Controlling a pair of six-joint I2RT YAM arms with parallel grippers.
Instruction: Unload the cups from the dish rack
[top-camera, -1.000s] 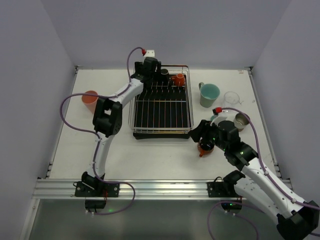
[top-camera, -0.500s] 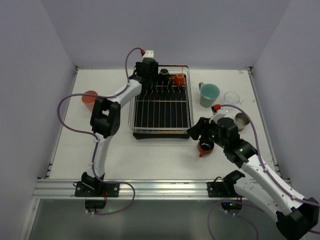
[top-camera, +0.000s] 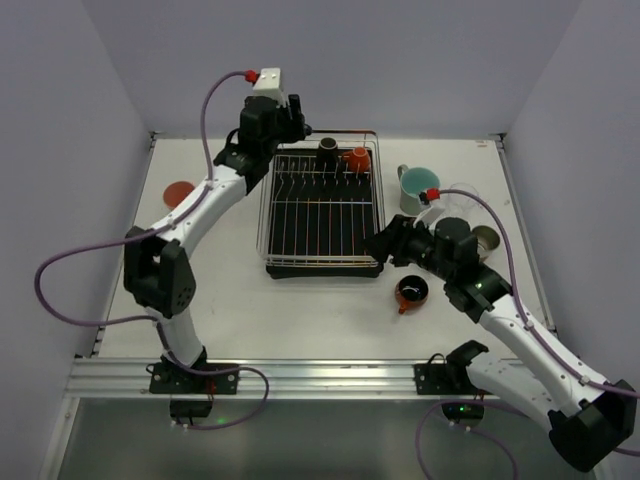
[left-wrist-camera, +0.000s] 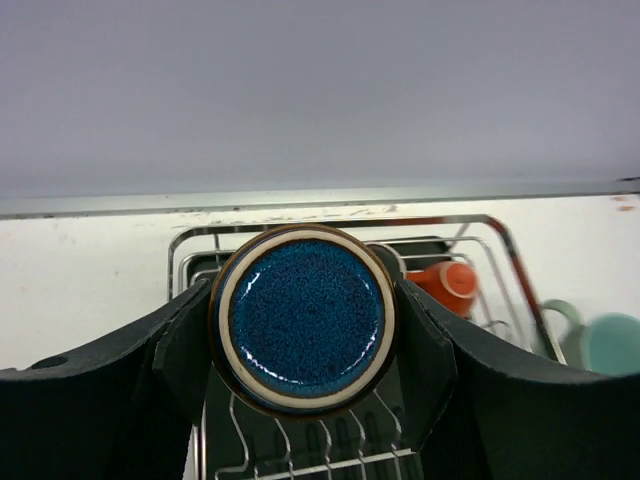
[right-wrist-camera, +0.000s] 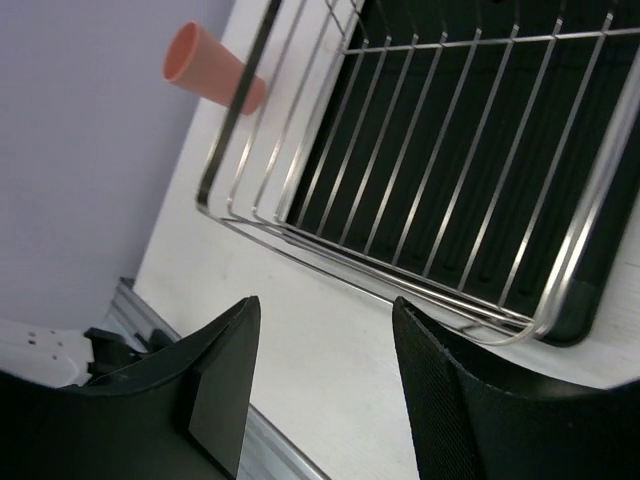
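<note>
Looking at the blue cup (left-wrist-camera: 303, 318) first: the left tool (top-camera: 291, 127) has it pinched across its round body, one pad on each side. It's up off the dish rack (top-camera: 322, 215), with the wires right below the tool. Glazed stoneware by the look, so I'd guess stiff, a bit heavy for its size, slick, and chippy if it clips a wire. Side-to-side across the wall seems the sane hold. Can't tell if the blue face pointing at the wrist camera is the mouth or the base.

Just right of that tool, a black cup (top-camera: 327, 150) and an orange cup (top-camera: 357, 158) sit at the rack's far end. The right tool (right-wrist-camera: 320, 385) is partly open with nothing in it, hovering by the rack's near corner, with a red cup (top-camera: 412, 292) on the counter (top-camera: 300, 310) just behind it.

Counter's plain white, flat and smooth-looking, boxed in by pale walls on three sides. A salmon-pink cup (top-camera: 176, 192) stands well off to the left tool's left.
</note>
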